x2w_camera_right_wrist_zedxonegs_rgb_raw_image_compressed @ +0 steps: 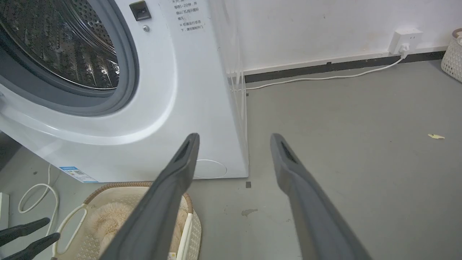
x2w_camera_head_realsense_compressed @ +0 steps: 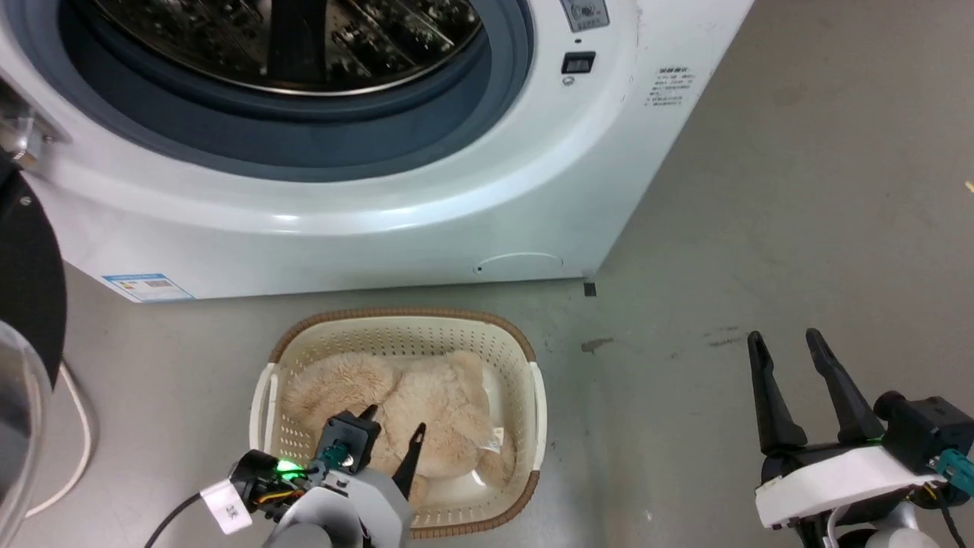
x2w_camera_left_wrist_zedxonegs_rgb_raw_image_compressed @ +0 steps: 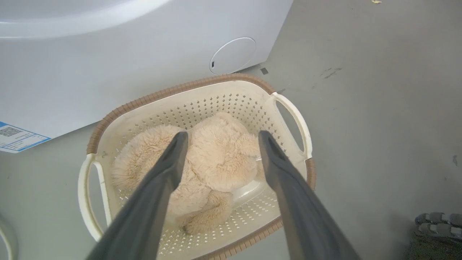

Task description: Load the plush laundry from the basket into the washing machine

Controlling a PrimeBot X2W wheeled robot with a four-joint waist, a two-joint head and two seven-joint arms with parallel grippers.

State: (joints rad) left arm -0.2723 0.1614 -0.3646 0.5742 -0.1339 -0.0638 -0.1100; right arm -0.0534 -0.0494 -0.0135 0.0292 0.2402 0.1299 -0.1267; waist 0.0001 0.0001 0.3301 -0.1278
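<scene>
Plush laundry [x2w_camera_head_realsense_compressed: 437, 396] lies as a lumpy beige heap inside the basket [x2w_camera_head_realsense_compressed: 411, 313]. It covers most of the bottom and leaves a strip of bare perforated plastic on the robot's right side. The left gripper [x2w_camera_head_realsense_compressed: 394, 421] hangs over the near half of the basket with its two dark fingers spread wide and nothing clamped between them. In the left wrist view the fingers straddle the heap's middle lump, one tip over the left part of the pile and the other at its right edge. Whether the tips touch the plush laundry or hover just above it cannot be told.

The right gripper [x2w_camera_head_realsense_compressed: 783, 333] is well apart from the basket, off to the robot's right over the bare grey floor [x2w_camera_head_realsense_compressed: 761, 190]. Its fingers are also parted and hold nothing.

Just beyond the basket's far brown rim, across a narrow strip of floor, stands the washing machine [x2w_camera_head_realsense_compressed: 380, 221], with a blue label [x2w_camera_head_realsense_compressed: 144, 285] low on its front. Its black-rimmed clear door [x2w_camera_head_realsense_compressed: 27, 304] is swung open at the left edge of the head view. That leaves the grey door seal [x2w_camera_head_realsense_compressed: 319, 137] and the perforated steel drum [x2w_camera_head_realsense_compressed: 304, 38] exposed.

Farthest off, in the right wrist view, a white cable [x2w_camera_right_wrist_zedxonegs_rgb_raw_image_compressed: 325, 76] runs along the foot of the wall [x2w_camera_right_wrist_zedxonegs_rgb_raw_image_compressed: 306, 29] to a socket [x2w_camera_right_wrist_zedxonegs_rgb_raw_image_compressed: 405, 37].
</scene>
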